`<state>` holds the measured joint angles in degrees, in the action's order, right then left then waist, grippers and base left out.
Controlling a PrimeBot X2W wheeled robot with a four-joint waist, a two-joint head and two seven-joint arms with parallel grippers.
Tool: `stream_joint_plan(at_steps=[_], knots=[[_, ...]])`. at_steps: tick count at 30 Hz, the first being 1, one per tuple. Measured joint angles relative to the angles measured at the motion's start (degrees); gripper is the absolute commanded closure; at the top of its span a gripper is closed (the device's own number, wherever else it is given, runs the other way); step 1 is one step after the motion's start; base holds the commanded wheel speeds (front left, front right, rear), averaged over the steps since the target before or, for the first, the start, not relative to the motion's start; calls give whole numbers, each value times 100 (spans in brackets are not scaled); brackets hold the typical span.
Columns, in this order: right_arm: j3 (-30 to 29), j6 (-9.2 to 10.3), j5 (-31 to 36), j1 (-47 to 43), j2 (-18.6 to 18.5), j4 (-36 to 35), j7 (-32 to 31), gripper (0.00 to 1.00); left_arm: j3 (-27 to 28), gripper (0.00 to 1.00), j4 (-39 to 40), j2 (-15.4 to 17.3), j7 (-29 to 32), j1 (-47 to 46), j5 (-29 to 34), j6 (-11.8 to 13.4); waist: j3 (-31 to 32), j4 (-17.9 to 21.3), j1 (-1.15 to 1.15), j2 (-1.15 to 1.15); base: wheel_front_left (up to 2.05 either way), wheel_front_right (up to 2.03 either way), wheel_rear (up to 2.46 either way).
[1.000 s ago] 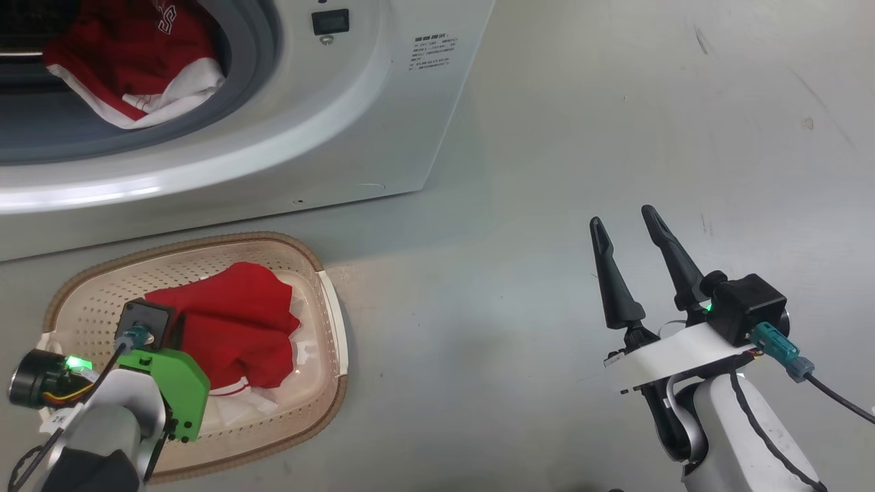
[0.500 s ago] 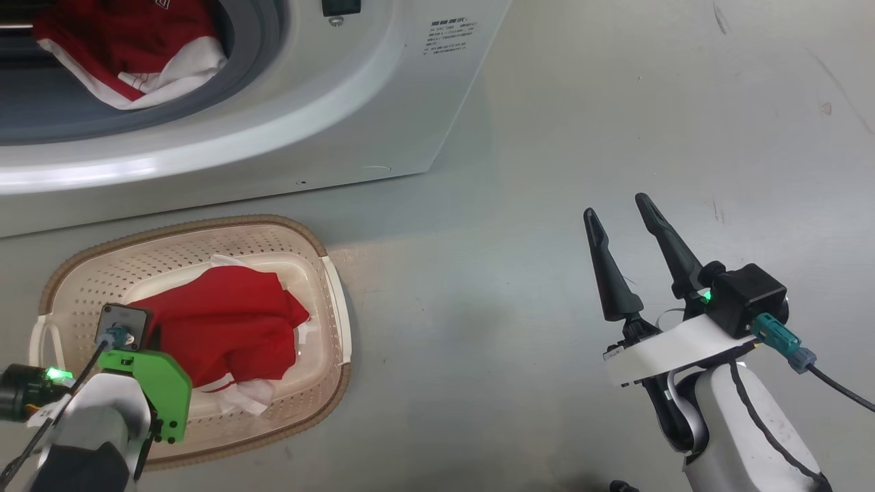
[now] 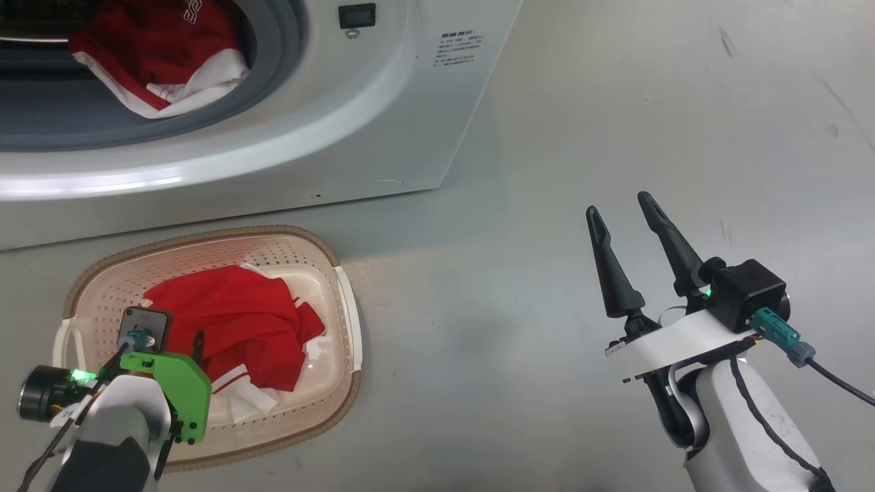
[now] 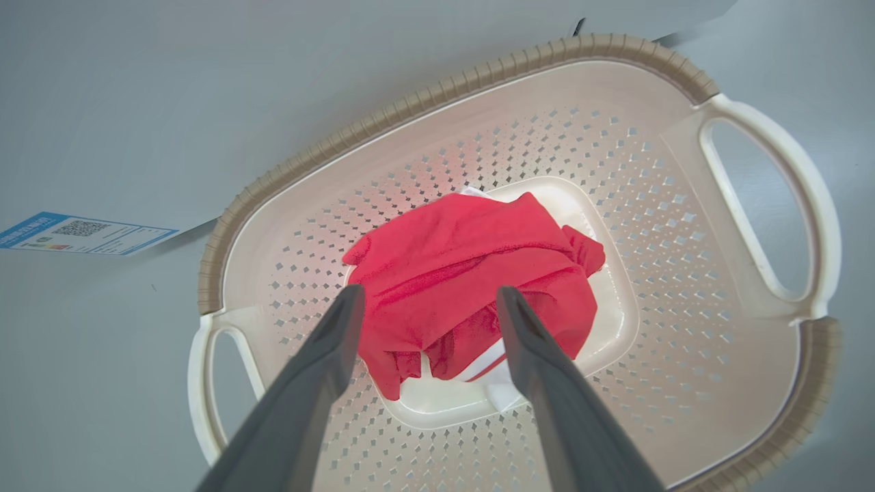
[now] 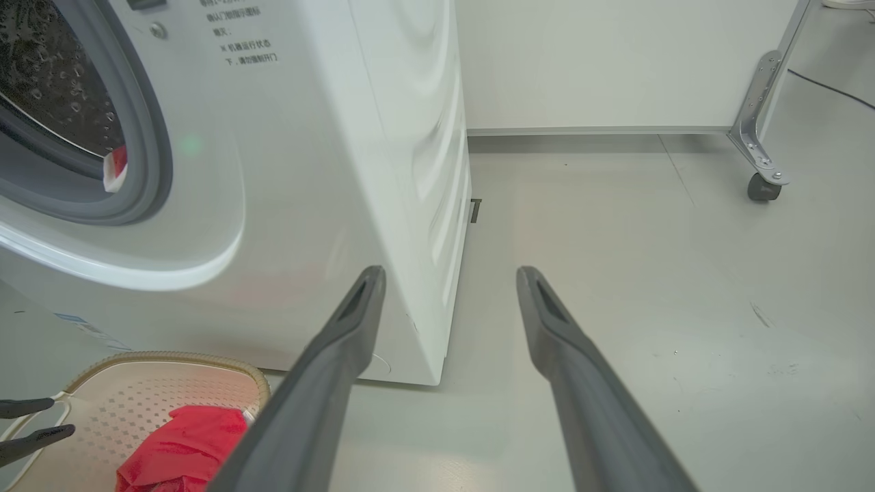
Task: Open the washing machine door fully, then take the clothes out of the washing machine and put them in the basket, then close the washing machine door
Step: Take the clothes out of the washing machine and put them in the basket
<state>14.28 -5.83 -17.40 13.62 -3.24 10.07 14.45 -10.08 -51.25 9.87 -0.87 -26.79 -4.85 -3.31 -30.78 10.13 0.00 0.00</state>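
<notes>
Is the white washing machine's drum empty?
No, a red jersey garment with white trim lies inside the grey rubber gasket of the white washing machine.

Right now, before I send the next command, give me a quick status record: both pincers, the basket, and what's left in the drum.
left pincer: open, empty, above the basket
right pincer: open, empty, over the floor right of the washing machine
basket contents: one red garment
basket position: on the floor in front of the washing machine
drum: opening uncovered; a red and white garment lies at its edge
left to do: drum garment not yet moved
</notes>
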Motion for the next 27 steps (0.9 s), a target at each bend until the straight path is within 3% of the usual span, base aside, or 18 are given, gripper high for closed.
stream_joint_plan(at_steps=[17, 27], knots=[[-190, -11, -1, -105, -2, 285, 0, 0, 37, 0, -177, -291, -1107, -37, -120, -3, 992, -240, 0, 0, 0, 0, 0], [-381, -15, -23, -452, -31, 401, 0, 0, -24, 0, 55, -424, -1310, -16, -121, -51, 1720, -466, 0, 0, 0, 0, 0]])
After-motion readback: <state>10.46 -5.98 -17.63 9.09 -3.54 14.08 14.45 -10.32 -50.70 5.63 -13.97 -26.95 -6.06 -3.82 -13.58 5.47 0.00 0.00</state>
